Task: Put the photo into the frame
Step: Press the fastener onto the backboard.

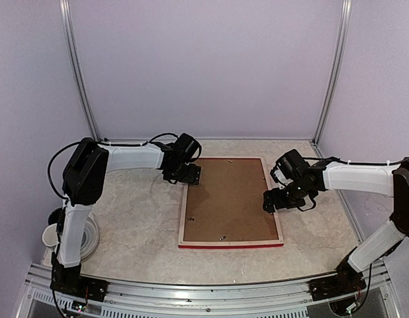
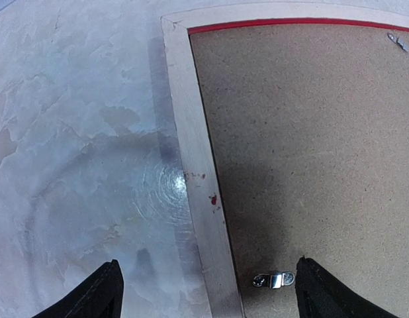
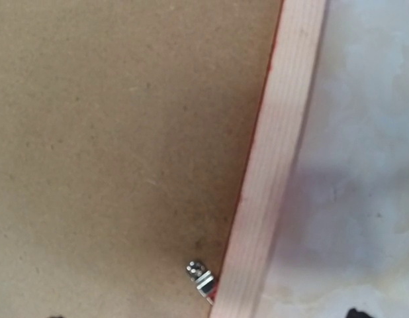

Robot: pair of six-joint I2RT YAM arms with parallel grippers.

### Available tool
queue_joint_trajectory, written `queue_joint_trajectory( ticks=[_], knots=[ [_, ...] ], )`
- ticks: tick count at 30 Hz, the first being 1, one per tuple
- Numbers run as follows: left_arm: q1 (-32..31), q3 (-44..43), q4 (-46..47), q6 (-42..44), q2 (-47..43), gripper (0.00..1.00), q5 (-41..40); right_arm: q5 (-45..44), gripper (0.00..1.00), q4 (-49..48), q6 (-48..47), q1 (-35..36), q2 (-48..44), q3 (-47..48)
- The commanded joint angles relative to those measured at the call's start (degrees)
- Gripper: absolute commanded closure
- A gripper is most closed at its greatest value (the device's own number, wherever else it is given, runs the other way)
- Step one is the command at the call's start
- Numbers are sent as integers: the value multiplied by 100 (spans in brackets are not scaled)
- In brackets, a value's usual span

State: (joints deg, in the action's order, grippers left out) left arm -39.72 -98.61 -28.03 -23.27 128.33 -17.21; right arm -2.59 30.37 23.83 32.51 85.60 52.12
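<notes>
The frame lies face down on the table, pale wood back up, with a red strip along its near edge. A brown backing board fills it; the photo is hidden. My left gripper hovers at the frame's far left corner. In the left wrist view the gripper is open, its fingertips straddling the wooden rail and a small metal clip. My right gripper hangs over the frame's right rail, open, with only its fingertips showing at the bottom edge.
A second metal clip sits on the board against the right rail. More clips lie near the board's front edge. A white round object rests by the left arm's base. Purple walls enclose the marbled table.
</notes>
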Motion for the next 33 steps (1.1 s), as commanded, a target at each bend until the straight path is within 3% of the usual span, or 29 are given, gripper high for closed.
queue_joint_trajectory(
  ticks=[1,11,19,33],
  knots=[
    [-9,-81,-22,57,82,13,-129,-14,8,-91,89,62,-18,-100],
    [-9,20,52,67,242,14,-53,-23,9,-111,130,78,-17,-140],
    [9,60,87,90,262,26,-29,-23,9,-136,136,89,16,-140],
    [9,389,105,77,-98,28,116,-58,9,-113,123,93,48,-106]
  ],
)
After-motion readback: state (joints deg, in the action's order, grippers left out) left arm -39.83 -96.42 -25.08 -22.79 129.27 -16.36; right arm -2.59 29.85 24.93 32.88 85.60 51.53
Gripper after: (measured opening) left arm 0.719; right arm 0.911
